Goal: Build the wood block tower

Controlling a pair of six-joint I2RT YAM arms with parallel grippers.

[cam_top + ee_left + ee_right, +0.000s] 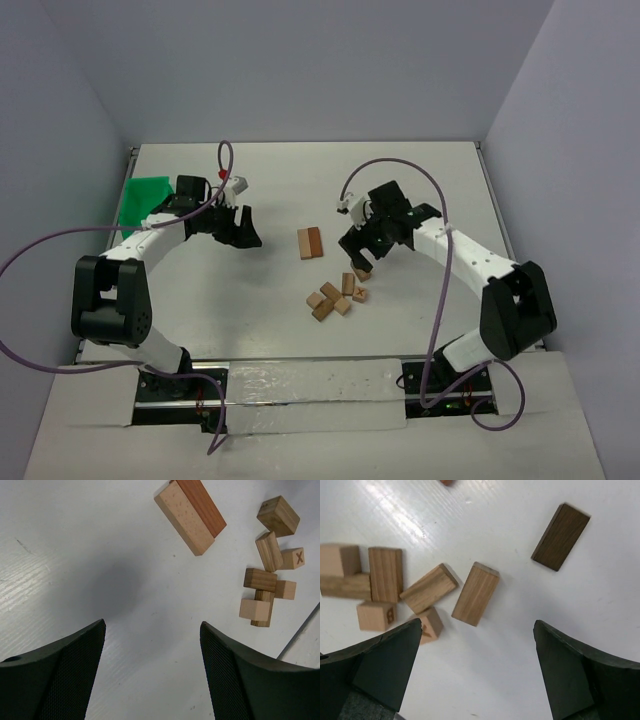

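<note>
The wood blocks lie loose on the white table; no upright tower stands in any view. A tan bar and a reddish-brown bar (pixel 311 243) lie side by side mid-table, also in the left wrist view (pixel 190 512). A cluster of small tan blocks (pixel 333 298) lies nearer the front, with the X block (pixel 360 294) at its right, also in the left wrist view (pixel 295 558). My left gripper (pixel 243 232) is open and empty, left of the bars (pixel 152 625). My right gripper (pixel 358 255) is open and empty above the cluster (pixel 477 625). A tan bar (pixel 475 594) and a dark brown bar (pixel 561 536) lie ahead of it.
A green tray (pixel 145 195) sits at the far left behind my left arm. The table's edge runs along the back, with grey walls around. Purple cables loop over both arms.
</note>
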